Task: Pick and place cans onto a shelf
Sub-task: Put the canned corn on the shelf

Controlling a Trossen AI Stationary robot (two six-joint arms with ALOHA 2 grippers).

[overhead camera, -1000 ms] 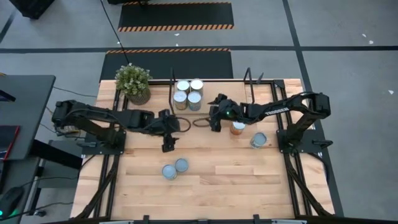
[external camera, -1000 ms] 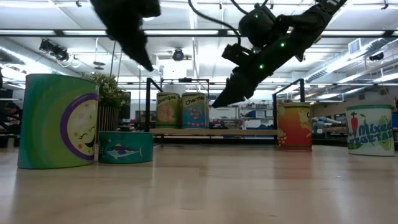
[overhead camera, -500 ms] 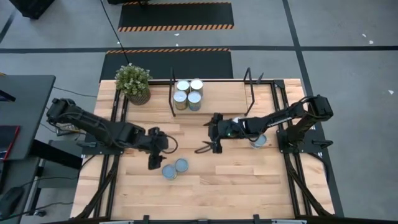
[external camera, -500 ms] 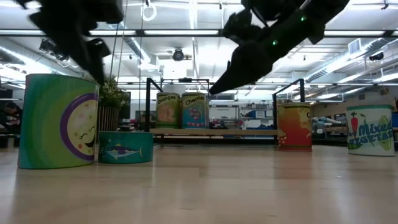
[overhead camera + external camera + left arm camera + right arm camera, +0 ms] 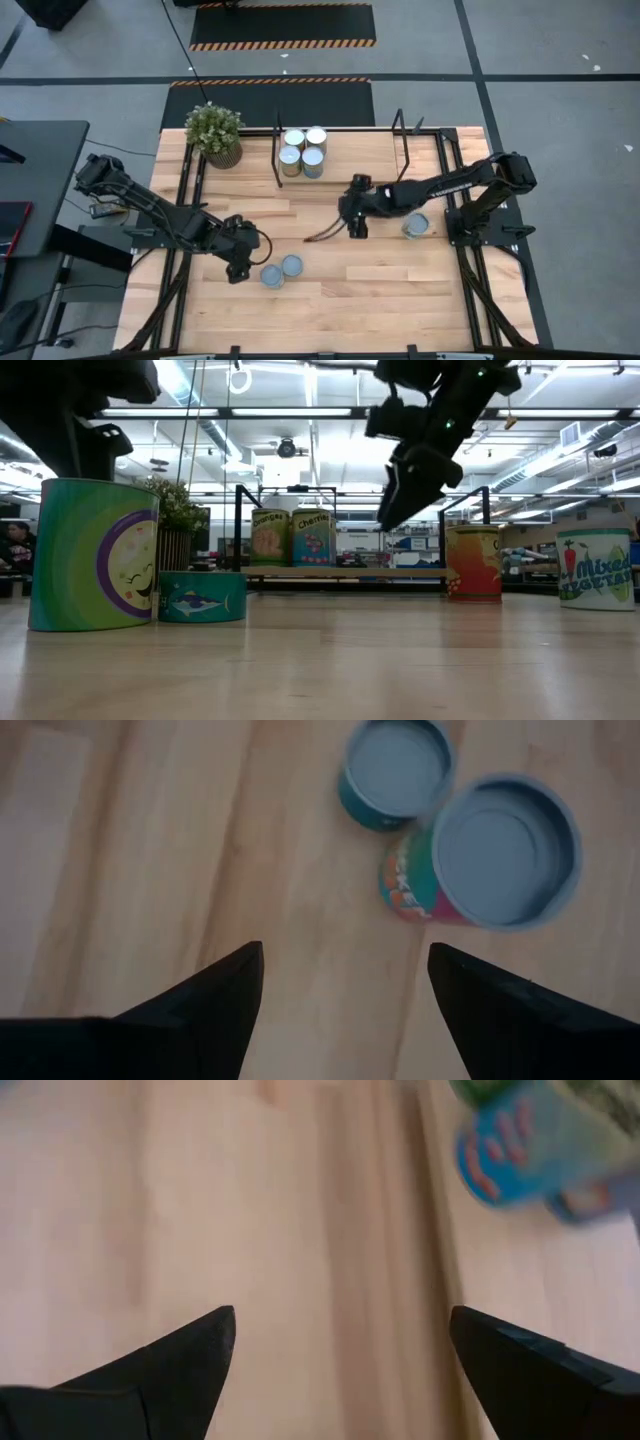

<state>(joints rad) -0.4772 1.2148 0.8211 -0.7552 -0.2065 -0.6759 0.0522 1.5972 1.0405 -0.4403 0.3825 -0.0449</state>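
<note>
Two cans stand on their bases near the table's near edge: a low teal one and a taller one. My left gripper is open and empty just left of them, fingers pointing down. Several cans stand at the left end of the wooden shelf. My right gripper is open and empty above the table's middle. An orange can and a white-and-green can stand on the table at the right.
A potted plant stands at the far left corner. The shelf's black brackets rise at the back. Bare wood lies along the near edge right of the two cans.
My left gripper has gone toward the table's near and left edges and down, and now stands beside the two near cans. My right gripper has drawn back from the shelf toward the near edge, over the table's middle. No can has moved.
</note>
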